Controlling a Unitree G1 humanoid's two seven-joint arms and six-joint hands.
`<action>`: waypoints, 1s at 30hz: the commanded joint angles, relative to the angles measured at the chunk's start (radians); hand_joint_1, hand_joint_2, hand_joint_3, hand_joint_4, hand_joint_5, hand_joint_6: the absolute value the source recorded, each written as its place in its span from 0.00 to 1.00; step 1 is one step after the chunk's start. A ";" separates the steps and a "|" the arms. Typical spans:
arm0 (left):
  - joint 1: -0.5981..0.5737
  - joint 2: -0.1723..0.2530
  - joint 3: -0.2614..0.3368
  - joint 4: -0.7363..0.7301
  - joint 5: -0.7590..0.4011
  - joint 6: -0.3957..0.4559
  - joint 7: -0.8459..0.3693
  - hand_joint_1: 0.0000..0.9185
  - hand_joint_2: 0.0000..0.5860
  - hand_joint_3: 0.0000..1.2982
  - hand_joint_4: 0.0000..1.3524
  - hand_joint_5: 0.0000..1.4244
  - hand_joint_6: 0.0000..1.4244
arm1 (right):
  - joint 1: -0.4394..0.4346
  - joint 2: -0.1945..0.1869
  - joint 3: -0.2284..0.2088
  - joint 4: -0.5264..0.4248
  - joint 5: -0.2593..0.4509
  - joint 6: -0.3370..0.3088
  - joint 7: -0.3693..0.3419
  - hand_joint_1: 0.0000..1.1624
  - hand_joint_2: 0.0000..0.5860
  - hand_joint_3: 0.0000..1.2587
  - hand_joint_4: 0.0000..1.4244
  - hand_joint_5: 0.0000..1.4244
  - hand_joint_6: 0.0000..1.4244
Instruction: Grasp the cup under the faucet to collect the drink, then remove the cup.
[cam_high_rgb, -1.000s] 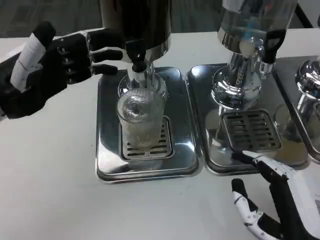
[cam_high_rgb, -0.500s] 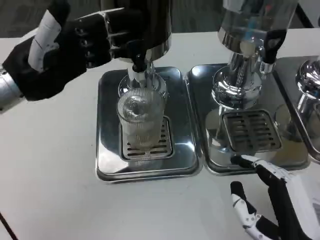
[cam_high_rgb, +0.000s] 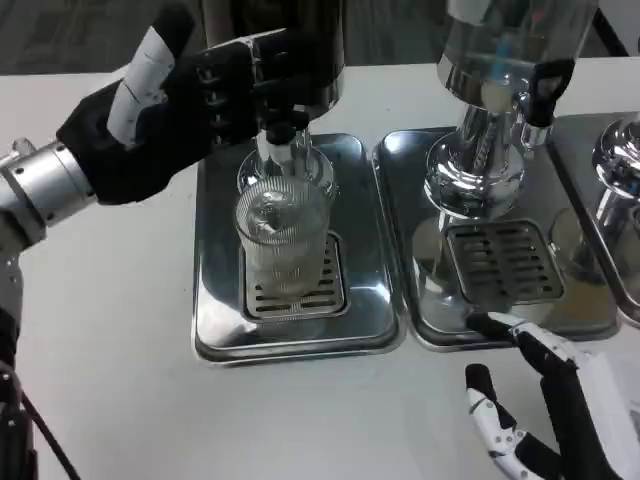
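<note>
Ribbed glass cup (cam_high_rgb: 283, 245), unlabelled

White table (cam_high_rgb: 110, 330) with three shiny metal drip trays (cam_high_rgb: 215, 300) (cam_high_rgb: 400, 240) side by side.

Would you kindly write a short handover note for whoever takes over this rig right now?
Left robot hand: raised at the faucet of the dark dispenser, fingers over its top; grip unclear.
Right robot hand: open, low by the table's near edge, holding nothing.
Cup: upright on the drip tray grate under the faucet, held by neither hand.
Done: cup placed.
Left: fill it, then grasp and remove it.
</note>
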 joint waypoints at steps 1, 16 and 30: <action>0.003 -0.019 -0.008 0.005 0.028 -0.058 -0.020 0.00 0.08 0.14 0.08 0.12 0.13 | 0.002 -0.009 -0.013 -0.022 0.014 0.014 0.016 0.38 0.77 0.28 0.22 0.19 0.15; 0.030 -0.016 -0.032 -0.003 0.094 -0.270 -0.018 0.00 0.09 0.18 0.12 0.14 0.13 | 0.018 -0.006 -0.018 -0.032 0.037 0.022 0.029 0.40 0.77 0.29 0.22 0.19 0.15; 0.074 -0.008 -0.066 -0.007 0.145 -0.459 0.009 0.00 0.09 0.18 0.11 0.14 0.13 | 0.006 -0.010 -0.025 -0.034 0.050 0.026 0.037 0.41 0.77 0.28 0.22 0.19 0.14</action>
